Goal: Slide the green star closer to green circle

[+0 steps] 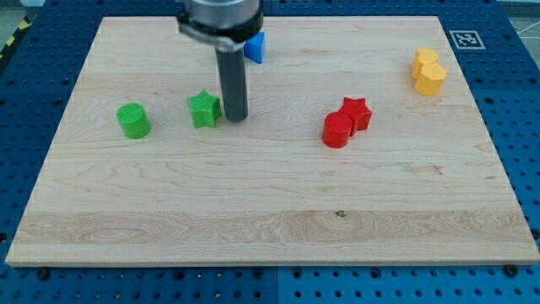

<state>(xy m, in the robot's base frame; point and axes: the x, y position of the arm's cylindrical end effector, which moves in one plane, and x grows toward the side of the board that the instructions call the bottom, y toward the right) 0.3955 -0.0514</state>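
Note:
The green star (203,109) lies on the wooden board (270,219) left of centre. The green circle (133,120) stands further to the view's left, about a block's width or more away from the star. My rod comes down from the view's top, and my tip (234,116) rests on the board right beside the star's right side, touching it or nearly so.
A blue block (255,47) sits near the view's top, partly hidden behind the rod's mount. A red circle (337,130) and a red star (356,113) touch each other right of centre. Two yellow blocks (428,71) sit together at the upper right.

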